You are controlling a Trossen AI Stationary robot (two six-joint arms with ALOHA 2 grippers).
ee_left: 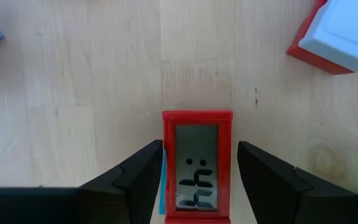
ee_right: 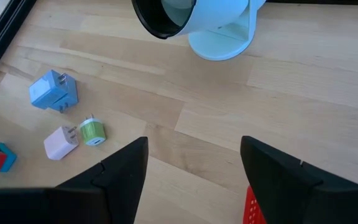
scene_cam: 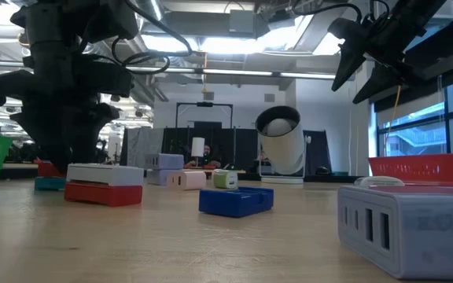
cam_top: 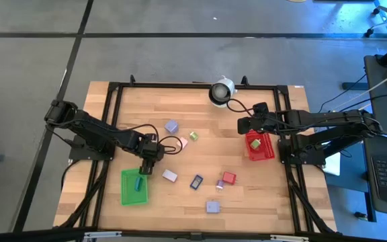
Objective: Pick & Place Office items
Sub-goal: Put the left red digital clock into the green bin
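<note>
My left tool [ee_left: 197,171] straddles a red clock [ee_left: 197,165] by the green bin [cam_top: 134,187], jaws open, nothing gripped. My right tool [ee_right: 194,168] hangs open and empty over bare table near the red bin [cam_top: 261,146]. I judge most items still lie loose on the surface [cam_top: 274,195].

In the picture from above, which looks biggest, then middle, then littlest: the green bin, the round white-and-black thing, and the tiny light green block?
1. Green bin: biggest.
2. Round white-and-black device: middle.
3. Light green block: littlest by far.
</note>
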